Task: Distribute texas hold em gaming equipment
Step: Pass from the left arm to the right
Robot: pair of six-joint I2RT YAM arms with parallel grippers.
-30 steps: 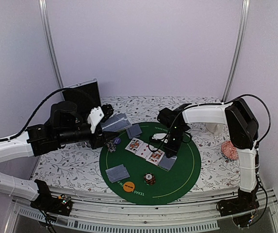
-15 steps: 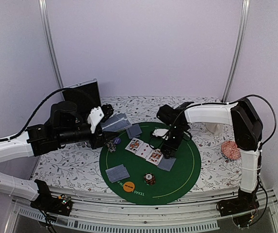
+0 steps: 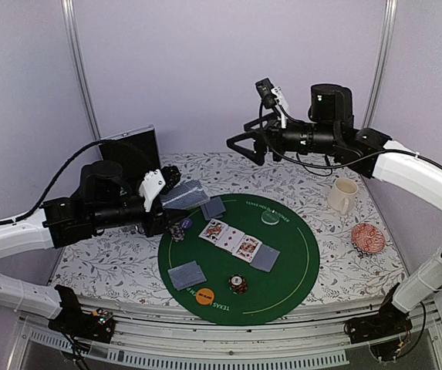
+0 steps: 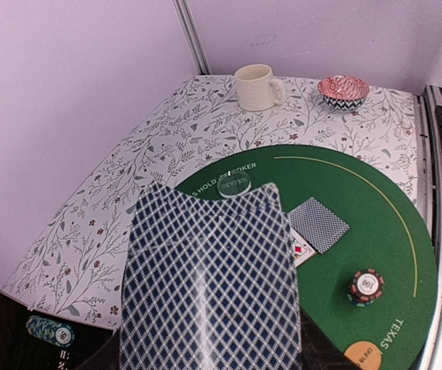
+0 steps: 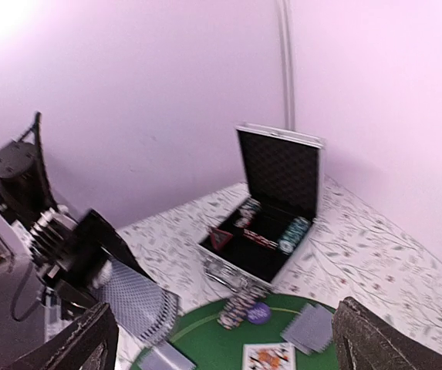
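On the green mat (image 3: 298, 254) the face-up cards (image 3: 232, 240) lie mid-circle, with face-down cards (image 3: 187, 274) around them. A chip stack (image 3: 238, 284) and orange disc (image 3: 204, 295) sit near the front edge, and the clear disc (image 3: 269, 218) at the back. My left gripper (image 3: 171, 189) pinches the deck (image 4: 209, 285) above the mat's far-left rim. The right gripper (image 3: 240, 144) hangs high, spread, empty. Risk, as I judge it: the bowed deck slips or sheds extra cards during dealing. The deck hides my left fingers, and I cannot count its cards.
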